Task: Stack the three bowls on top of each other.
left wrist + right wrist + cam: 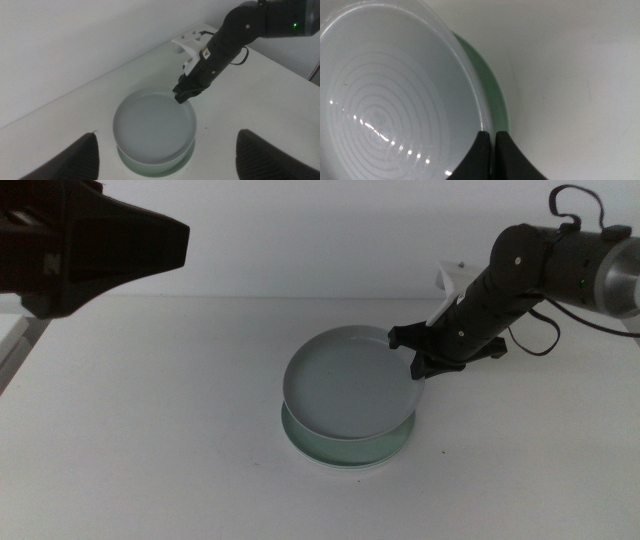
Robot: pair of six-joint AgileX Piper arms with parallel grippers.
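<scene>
My right gripper (424,362) comes in from the right and is shut on the far right rim of the grey bowl (350,380). It holds the bowl tilted over the mint green bowl (392,442), whose rim shows under it. A paler rim (350,467) under the green one may be the white bowl; I cannot tell. In the right wrist view the jaws (493,137) pinch the grey bowl's rim (475,95), with the green rim (497,100) just beside. My left gripper (166,134) waits open, high above the table's left side.
A white bracket-like camera mount is fixed on the right arm; it also shows in the left wrist view (187,42). The left arm's dark body (80,240) fills the upper left of the middle view.
</scene>
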